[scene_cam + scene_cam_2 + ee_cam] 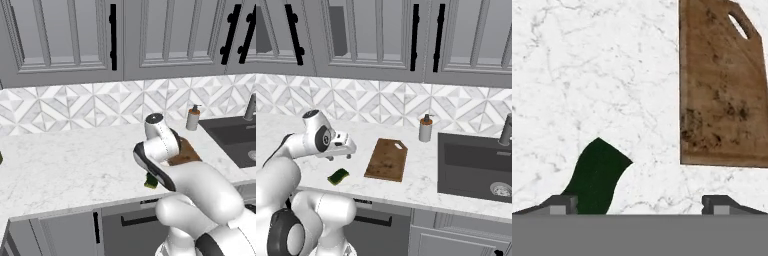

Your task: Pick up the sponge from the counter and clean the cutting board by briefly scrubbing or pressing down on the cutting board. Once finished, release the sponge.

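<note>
The sponge (338, 176) lies dark green face up on the white marble counter (406, 187), near its front edge. The arm partly covers the sponge (150, 181) in the left base view. My gripper (340, 156) hovers a little above the sponge, open, nothing between its fingers. In the hand view the sponge (597, 175) sits close to the left fingertip (562, 204), mostly in line with the gap between the fingers. The brown wooden cutting board (387, 159) lies flat to the right of the sponge, apart from it. The cutting board (722, 85) has a handle hole at its far end.
A soap dispenser (426, 128) stands by the tiled backsplash behind the board. The dark sink (476, 167) with its faucet (506, 130) lies to the right. Grey cabinets (376, 35) hang above the counter. The counter's front edge runs just below the sponge.
</note>
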